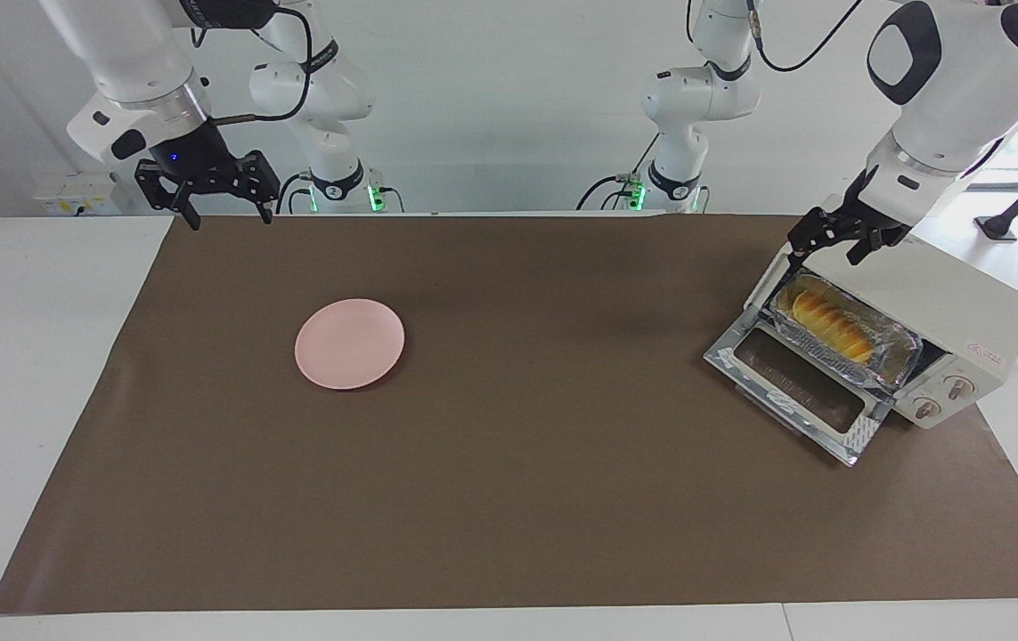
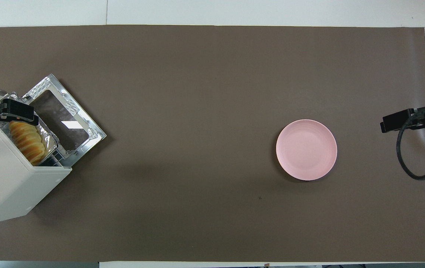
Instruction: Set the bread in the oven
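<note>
Inside oven (image 1: 963, 303): foil tray (image 1: 891, 343) holding bread (image 1: 832, 325) | door down | plate (image 1: 349, 344) bare

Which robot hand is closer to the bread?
The left hand. It hangs open just over the bread at the oven's open mouth. The right hand, also open, waits at the table's other end, past the pink plate.
</note>
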{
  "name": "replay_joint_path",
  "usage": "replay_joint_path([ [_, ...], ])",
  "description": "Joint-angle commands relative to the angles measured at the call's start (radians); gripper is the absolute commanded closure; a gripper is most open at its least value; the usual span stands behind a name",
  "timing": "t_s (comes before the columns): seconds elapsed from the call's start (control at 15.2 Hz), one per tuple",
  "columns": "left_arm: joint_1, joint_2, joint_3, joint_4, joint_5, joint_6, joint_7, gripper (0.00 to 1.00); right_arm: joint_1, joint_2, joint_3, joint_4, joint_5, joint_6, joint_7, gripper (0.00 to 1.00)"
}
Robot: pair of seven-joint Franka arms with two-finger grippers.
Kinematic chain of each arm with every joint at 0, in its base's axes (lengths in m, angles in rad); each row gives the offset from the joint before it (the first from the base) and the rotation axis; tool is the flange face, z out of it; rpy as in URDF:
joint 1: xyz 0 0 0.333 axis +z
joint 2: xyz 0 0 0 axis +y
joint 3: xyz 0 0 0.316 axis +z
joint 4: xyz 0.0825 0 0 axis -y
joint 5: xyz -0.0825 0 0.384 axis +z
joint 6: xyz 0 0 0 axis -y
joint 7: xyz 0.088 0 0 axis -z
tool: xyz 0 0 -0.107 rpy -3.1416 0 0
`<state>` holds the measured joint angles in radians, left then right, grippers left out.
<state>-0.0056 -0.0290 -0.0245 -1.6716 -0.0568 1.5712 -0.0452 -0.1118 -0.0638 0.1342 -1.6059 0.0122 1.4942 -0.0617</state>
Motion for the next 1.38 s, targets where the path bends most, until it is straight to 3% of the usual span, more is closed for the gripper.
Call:
replay_joint_path([
  [0.0,0.006,-0.078,-0.006,-0.092,0.006,0.016,-0.001,0.0,-0.016,-0.021,0.008,-0.019,-0.008,-0.008,-0.033,0.0],
  [1.32,-0.016,-0.062,-0.008,-0.069,0.054,0.053,0.071,0.0,-0.016,-0.021,0.008,-0.019,-0.008,-0.008,-0.033,0.0],
])
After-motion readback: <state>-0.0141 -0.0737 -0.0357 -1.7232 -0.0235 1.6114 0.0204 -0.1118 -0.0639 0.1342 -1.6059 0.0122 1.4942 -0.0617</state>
